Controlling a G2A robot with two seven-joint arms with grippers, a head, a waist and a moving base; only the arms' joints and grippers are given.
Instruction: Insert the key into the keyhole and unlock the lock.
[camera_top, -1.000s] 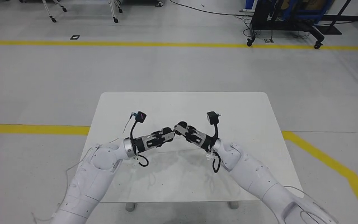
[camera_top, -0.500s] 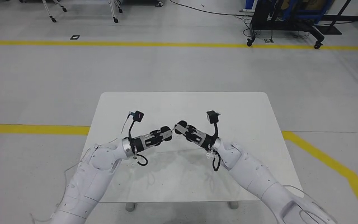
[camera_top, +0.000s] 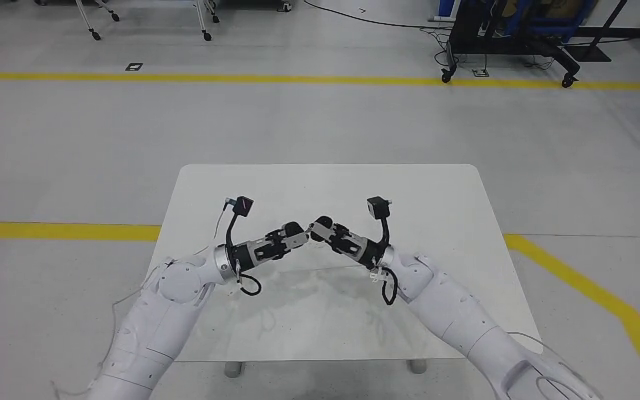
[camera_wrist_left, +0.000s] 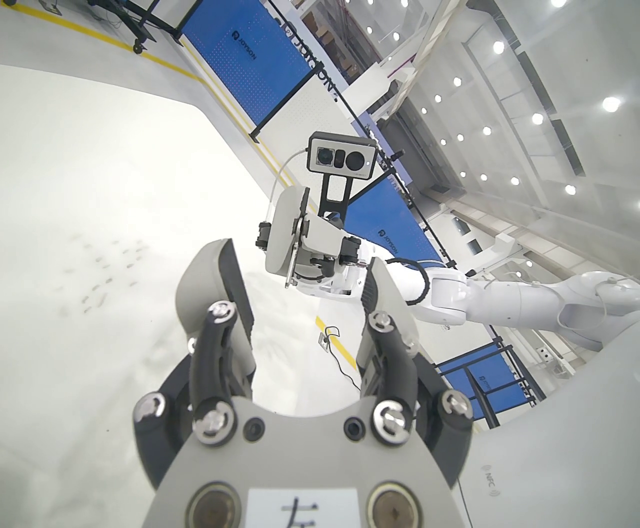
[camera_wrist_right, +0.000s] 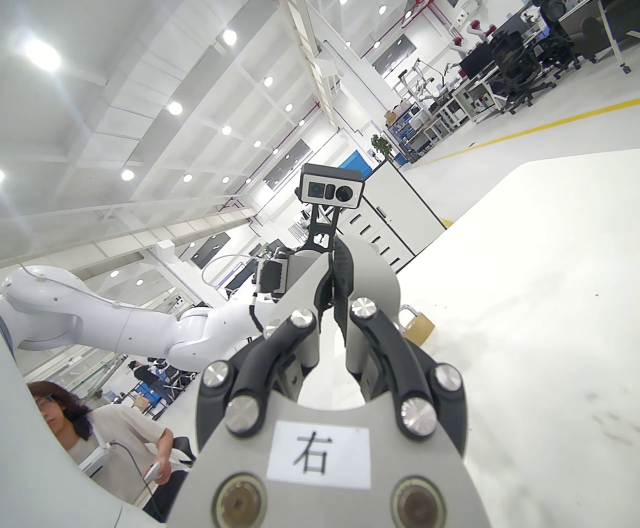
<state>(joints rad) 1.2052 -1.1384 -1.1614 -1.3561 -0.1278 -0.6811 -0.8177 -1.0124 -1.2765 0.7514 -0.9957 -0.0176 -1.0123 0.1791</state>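
**Bench** (camera_top: 430, 200): White surface with faint dark scuffs. Both arms meet over its middle, their working ends nearly tip to tip.

**Left end effector** (camera_wrist_left: 300, 257): Fingers are spread wide with nothing between them. It is raised off the bench and faces the other arm.

**Right end effector** (camera_wrist_right: 334, 260): Fingers are pressed together. Whether the key is pinched between the pads cannot be told.

**Lock** (camera_wrist_right: 419, 326): A brass padlock is up off the bench just beside the right end effector, partly hidden behind one finger. The shackle appears closed. Which way the keyhole faces cannot be determined.

**Step in hand (judgement):** Past the pick-up. The lock is already off the bench, up by the fingertips.

**Next move (judgement):** The open left end effector needs to close on the lock body in the air and hold it firm with the keyhole exposed. The right end effector can then line up with it.

**Obstructions:** The two end effectors crowd one spot. The right one's fingers stand close against the lock, and both wrist camera stalks rise nearby. Contact between the arms is the main hazard.
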